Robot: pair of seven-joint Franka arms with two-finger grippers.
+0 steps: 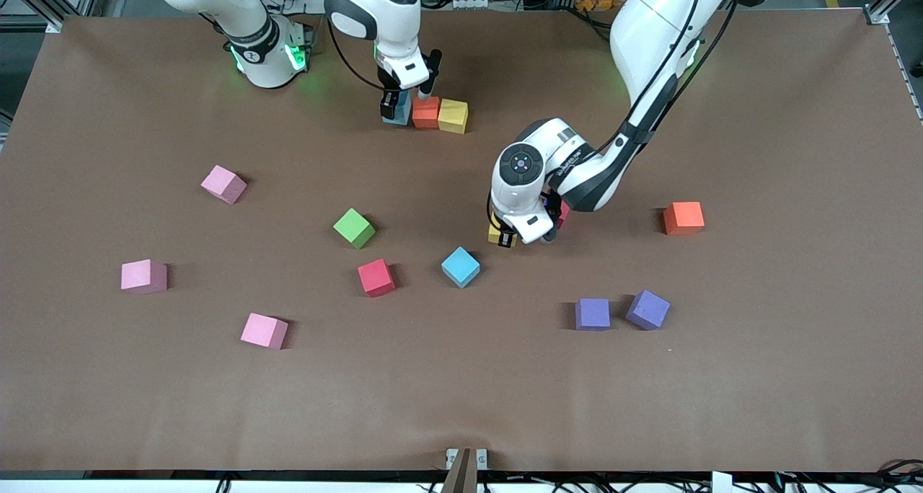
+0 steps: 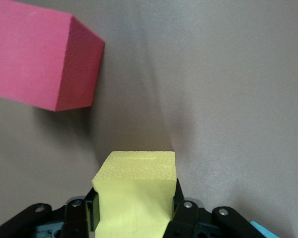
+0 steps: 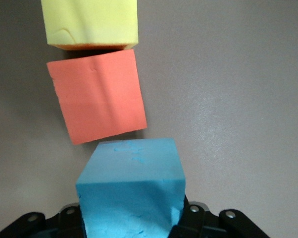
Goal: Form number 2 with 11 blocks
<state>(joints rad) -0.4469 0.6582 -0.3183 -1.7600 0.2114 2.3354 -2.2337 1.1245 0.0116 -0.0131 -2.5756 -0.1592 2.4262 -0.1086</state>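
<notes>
The left pincer (image 1: 505,235) is pinching a yellow cube (image 2: 136,191) by two opposite side faces, low on the bench (image 1: 757,378), just beside a red cube (image 2: 40,54) and nearer the front camera than the started row. The right pincer (image 1: 395,107) is clamped on a light blue cube (image 3: 131,193) at that row's end toward the right arm, next to an orange-red cube (image 3: 97,101) and another yellow cube (image 3: 92,22); only this first row of the number 2 stands. The cubes look like matte foam: probably light, slightly yielding, not slippery, so a centred squeeze on flat parallel faces should hold without denting. A blue cube (image 1: 460,267) and a green cube (image 1: 354,228) wait loose near the left pincer.
</notes>
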